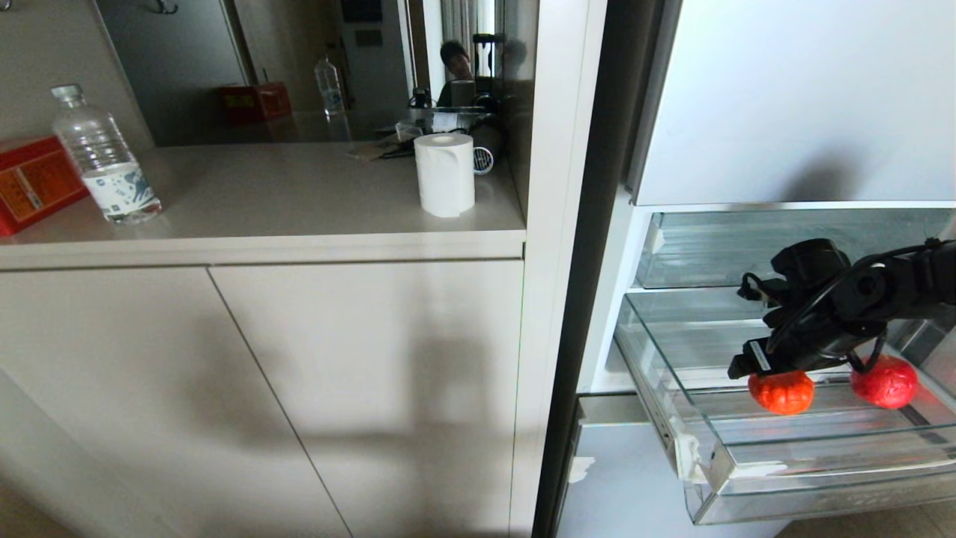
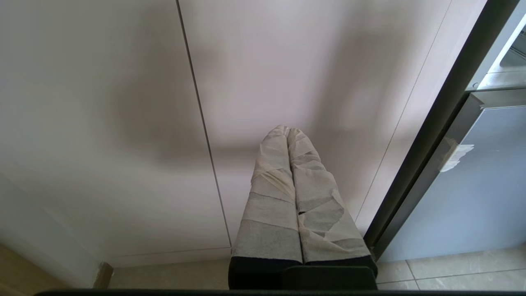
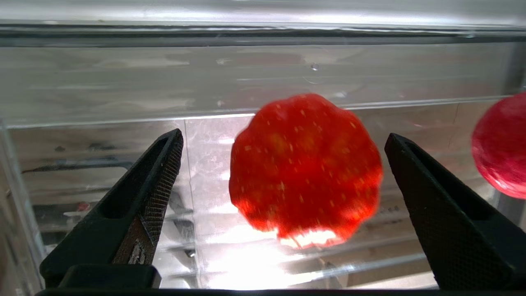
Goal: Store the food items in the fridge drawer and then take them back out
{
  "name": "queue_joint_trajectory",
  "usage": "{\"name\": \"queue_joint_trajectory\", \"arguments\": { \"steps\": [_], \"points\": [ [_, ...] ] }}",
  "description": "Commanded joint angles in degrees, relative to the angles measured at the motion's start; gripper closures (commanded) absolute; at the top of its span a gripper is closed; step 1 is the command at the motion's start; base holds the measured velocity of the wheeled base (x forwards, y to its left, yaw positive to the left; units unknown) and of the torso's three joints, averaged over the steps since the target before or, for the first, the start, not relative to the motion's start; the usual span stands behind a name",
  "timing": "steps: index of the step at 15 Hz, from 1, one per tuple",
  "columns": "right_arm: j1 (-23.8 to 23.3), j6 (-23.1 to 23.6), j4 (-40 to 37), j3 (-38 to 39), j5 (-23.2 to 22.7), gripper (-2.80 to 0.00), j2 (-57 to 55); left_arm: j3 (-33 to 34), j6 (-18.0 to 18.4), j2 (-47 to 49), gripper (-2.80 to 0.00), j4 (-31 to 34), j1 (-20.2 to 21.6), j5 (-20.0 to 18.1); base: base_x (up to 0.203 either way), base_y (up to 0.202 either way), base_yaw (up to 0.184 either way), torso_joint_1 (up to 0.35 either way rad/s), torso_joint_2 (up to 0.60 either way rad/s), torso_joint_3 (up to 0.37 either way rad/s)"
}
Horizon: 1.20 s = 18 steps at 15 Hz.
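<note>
Beige cabinets (image 1: 261, 388) flank the fridge (image 1: 799, 97). Its clear fridge drawer (image 1: 821, 478) (pulled out) holds two red food items (image 1: 781, 392); the right gripper (image 3: 283, 181) gapes, unclenched, around one.

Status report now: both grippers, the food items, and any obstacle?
Right gripper open over ribbed orange-red item in fridge drawer. Red item beside it. Left gripper shut, parked by cabinet. No obstacle seen.

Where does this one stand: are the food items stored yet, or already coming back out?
Both food items, a ribbed orange-red one and a red one, lie in the open fridge drawer, so storing looks done. The right gripper hangs open around the ribbed one, not gripping. The left gripper is parked, shut. Nothing is out yet.
</note>
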State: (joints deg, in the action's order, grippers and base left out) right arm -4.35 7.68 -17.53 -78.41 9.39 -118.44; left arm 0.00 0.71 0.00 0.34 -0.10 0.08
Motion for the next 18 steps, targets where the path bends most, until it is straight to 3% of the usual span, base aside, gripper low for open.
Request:
{"name": "queue_joint_trajectory", "arguments": {
  "steps": [1,18],
  "points": [
    [0.02,-0.43,-0.14,-0.34,0.19,-2.8,-1.74,0.0,0.0,0.09,0.0,0.01,0.01,0.01,0.0,0.0,0.0,0.0,0.0,0.0],
    [-3.03,-1.44,-0.14,5.72,0.37,-2.8,-0.03,0.0,0.0,0.03,0.0,0.01,0.01,0.01,0.0,0.0,0.0,0.0,0.0,0.0]
  ]
}}
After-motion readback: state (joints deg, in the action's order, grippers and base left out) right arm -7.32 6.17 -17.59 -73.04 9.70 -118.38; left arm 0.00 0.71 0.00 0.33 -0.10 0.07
